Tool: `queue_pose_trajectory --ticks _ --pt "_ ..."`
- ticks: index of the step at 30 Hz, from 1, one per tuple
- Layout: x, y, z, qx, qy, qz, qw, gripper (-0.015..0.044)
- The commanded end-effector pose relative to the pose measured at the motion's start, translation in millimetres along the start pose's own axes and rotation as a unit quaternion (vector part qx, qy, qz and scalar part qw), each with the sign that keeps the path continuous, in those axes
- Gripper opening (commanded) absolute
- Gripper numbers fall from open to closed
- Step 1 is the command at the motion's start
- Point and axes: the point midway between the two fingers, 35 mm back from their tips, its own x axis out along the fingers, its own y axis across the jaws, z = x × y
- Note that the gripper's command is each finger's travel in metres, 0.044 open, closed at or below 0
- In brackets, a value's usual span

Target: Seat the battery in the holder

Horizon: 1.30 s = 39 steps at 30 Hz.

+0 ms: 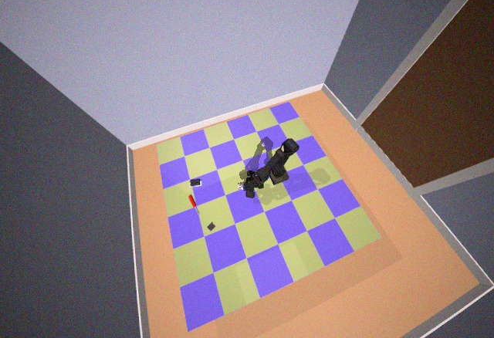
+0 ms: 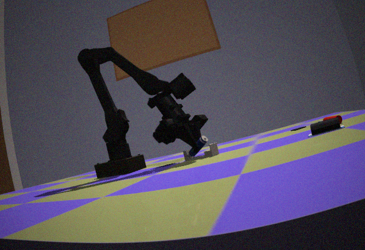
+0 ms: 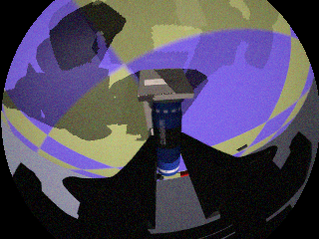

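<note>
My gripper point(image 2: 197, 146) point(image 3: 166, 138) is shut on the blue battery point(image 2: 202, 142) point(image 3: 167, 119). The battery is tilted steeply: its silver-faced end is up and away from the arm's base, its other end is low inside the holder. The grey holder point(image 1: 240, 187) point(image 2: 214, 149) point(image 3: 147, 90) stands on the checkered floor, with an upright wall at each end. In the wrist view the battery's low end is right at the holder's near end wall. The spring is hidden there, and I cannot tell whether the battery touches it. The battery is not lying flat.
A black object on a white base point(image 1: 194, 182) point(image 2: 325, 125) lies beyond the holder, with a red-handled screwdriver point(image 1: 192, 201) point(image 2: 333, 117) near it. A small dark flat square point(image 1: 211, 226) point(image 2: 298, 128) lies farther along. An orange board point(image 2: 165, 32) is behind the arm.
</note>
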Motion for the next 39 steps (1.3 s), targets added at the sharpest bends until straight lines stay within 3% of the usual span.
queue_pose_trajectory --ticks 1,39 --pt "-0.4 1.8 6.1 -0.001 -0.009 -0.001 1.0 0.0071" --pt "10.4 0.4 -0.6 -0.014 -0.133 0.014 0.991 0.0071"
